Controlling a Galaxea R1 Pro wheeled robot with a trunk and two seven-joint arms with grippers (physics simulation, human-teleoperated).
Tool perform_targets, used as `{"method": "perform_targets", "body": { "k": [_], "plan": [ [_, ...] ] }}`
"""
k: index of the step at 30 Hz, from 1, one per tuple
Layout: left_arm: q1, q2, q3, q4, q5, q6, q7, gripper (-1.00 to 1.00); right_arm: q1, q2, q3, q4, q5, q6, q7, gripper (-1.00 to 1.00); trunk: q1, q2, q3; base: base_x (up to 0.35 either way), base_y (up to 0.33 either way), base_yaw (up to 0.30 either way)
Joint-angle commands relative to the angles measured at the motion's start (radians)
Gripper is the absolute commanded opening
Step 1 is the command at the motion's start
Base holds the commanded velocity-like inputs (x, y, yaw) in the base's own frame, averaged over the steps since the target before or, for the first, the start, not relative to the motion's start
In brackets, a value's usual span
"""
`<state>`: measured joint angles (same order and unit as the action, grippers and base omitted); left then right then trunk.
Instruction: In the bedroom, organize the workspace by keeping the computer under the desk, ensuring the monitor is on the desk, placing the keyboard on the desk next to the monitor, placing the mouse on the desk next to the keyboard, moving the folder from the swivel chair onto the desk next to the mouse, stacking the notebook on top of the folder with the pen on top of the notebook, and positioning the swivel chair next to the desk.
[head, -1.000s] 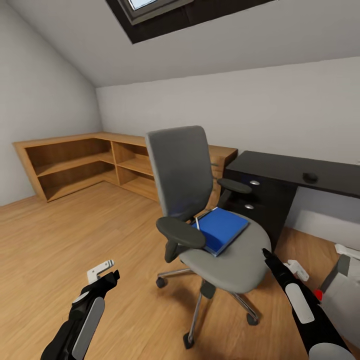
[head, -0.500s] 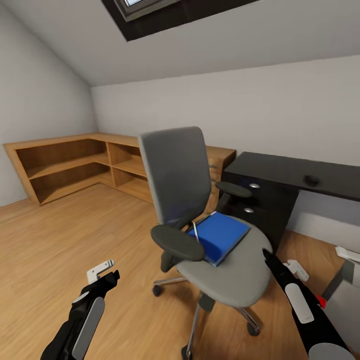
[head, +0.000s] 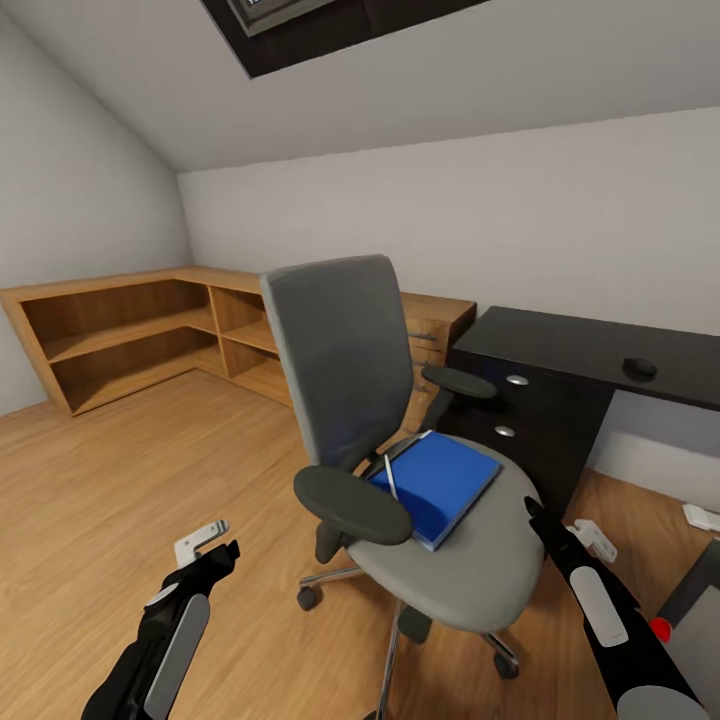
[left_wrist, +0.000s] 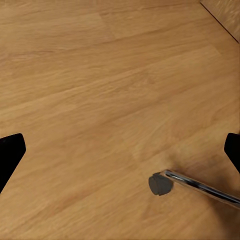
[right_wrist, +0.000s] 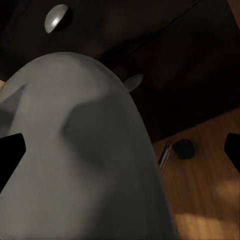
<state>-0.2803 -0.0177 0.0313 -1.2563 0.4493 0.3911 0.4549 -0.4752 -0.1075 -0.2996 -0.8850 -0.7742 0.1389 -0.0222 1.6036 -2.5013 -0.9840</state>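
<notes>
Closer now, the swivel chair (head: 400, 470) could roll if the right end effector (head: 533, 508), fingers apart, nudges its seat beside the folder (head: 437, 482).

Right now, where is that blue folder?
In the head view the folder lies flat on the chair seat, right of centre, just behind the near armrest, with the black desk beyond it on the right.

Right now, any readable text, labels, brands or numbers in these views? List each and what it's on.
None readable.
The folder on the swivel chair: plain blue cover, no print visible.
The desk drawers: round knobs, no labels.
The mouse: too small to tell.
The wooden shelves: bare.
</notes>
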Motion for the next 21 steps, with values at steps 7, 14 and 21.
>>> {"method": "perform_targets", "body": {
  "k": [7,14,21],
  "plan": [
    [0.000,0.000,0.001,-0.002,0.009,0.003,0.005,1.00,0.000,0.000,-0.001,-0.002,-0.008,0.005,-0.002,1.00,0.000,0.000,-0.001,-0.093,0.000,0.000],
    [0.000,0.001,0.001,-0.002,0.009,0.003,0.005,1.00,0.000,0.001,-0.001,-0.004,-0.010,0.007,-0.005,1.00,0.000,0.000,-0.001,-0.306,0.000,0.000],
    [0.000,0.001,0.001,-0.002,0.009,0.003,0.005,1.00,0.000,0.001,0.000,-0.004,-0.011,0.008,-0.005,1.00,0.000,0.000,-0.001,-0.331,0.000,0.000]
  ]
}}
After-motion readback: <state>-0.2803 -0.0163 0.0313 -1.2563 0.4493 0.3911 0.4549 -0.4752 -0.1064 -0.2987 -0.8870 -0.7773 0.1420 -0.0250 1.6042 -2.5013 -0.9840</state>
